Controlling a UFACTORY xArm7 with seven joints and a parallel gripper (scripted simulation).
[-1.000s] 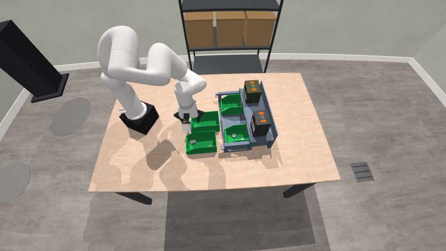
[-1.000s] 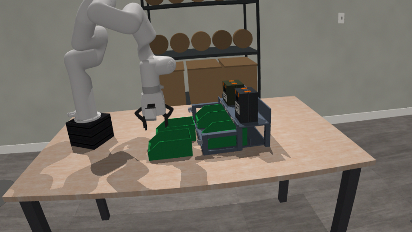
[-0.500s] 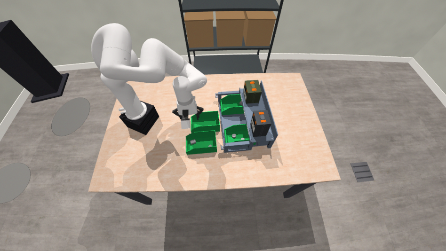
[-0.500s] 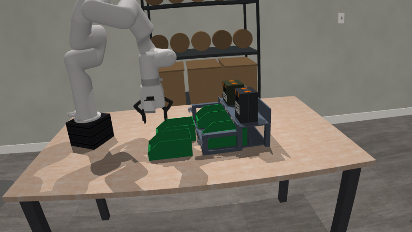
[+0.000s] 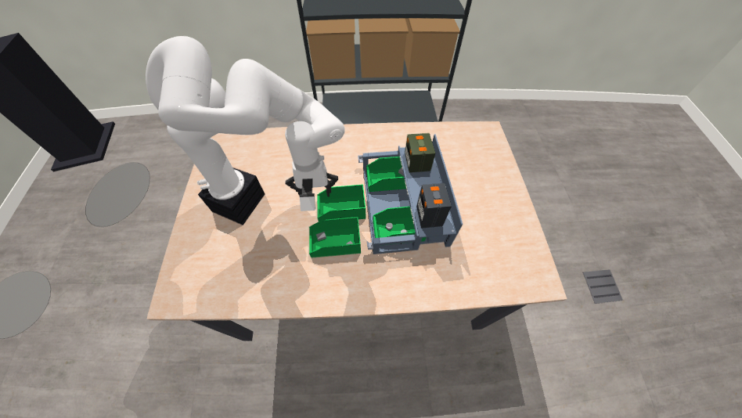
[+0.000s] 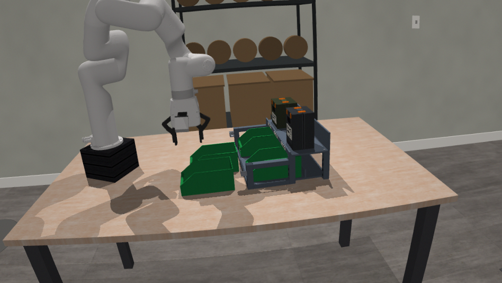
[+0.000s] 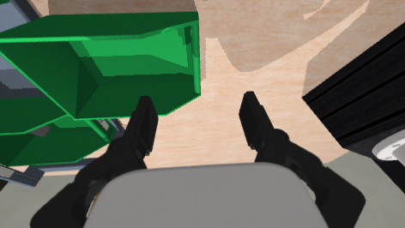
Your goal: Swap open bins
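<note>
Green plastic all around here. The gripper (image 5: 315, 196) (image 6: 188, 142) (image 7: 198, 105) is nearly wide open, fingers pointing down, nothing btwn them, so it's got hold of zilch. It hangs above the table (image 5: 493, 259) (image 6: 379, 161) (image 7: 214, 146), next to the low open front of the empty bin (image 5: 340, 203) (image 6: 212, 150) (image 7: 129, 64). That bin is on the table top btw, looks upright and flat, just on the shelf side of the gripper; can't tell if its rear touches the shelf.

The parts bin (image 5: 334, 239) (image 6: 207, 180) is also on the table, a bit farther from the gripper, beside the empty one, w/ small grey bits in it. Both fronts face the arm's base (image 5: 250, 205) (image 6: 124, 165) (image 7: 365, 86).

The blue-grey shelf (image 5: 448, 192) (image 6: 325, 165) (image 7: 36, 176) is past the empty bin from the gripper. Its middle place is vacant, w/ one green bin (image 5: 385, 174) (image 6: 256, 133) (image 7: 51, 146) on one side and another w/ small parts (image 5: 393, 223) (image 6: 270, 174) on the other; both look level, fronts toward the gripper's side. FWIW, an olive case (image 5: 419, 156) (image 6: 279, 115) and a black case (image 5: 434, 207) (image 6: 300, 130) stand on the upper board, farther off.

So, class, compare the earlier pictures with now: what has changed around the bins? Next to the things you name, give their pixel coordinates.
The gripper (image 5: 312, 196) (image 6: 188, 142) (image 7: 198, 105) has moved upward, away from the table top. It has taken hold of nothing, and its fingers stand open. The empty bin (image 5: 340, 210) (image 6: 214, 148) (image 7: 129, 64), the bin with parts (image 5: 337, 249) (image 6: 207, 182) and the shelf (image 5: 447, 178) (image 6: 325, 165) show no visible change.
</note>
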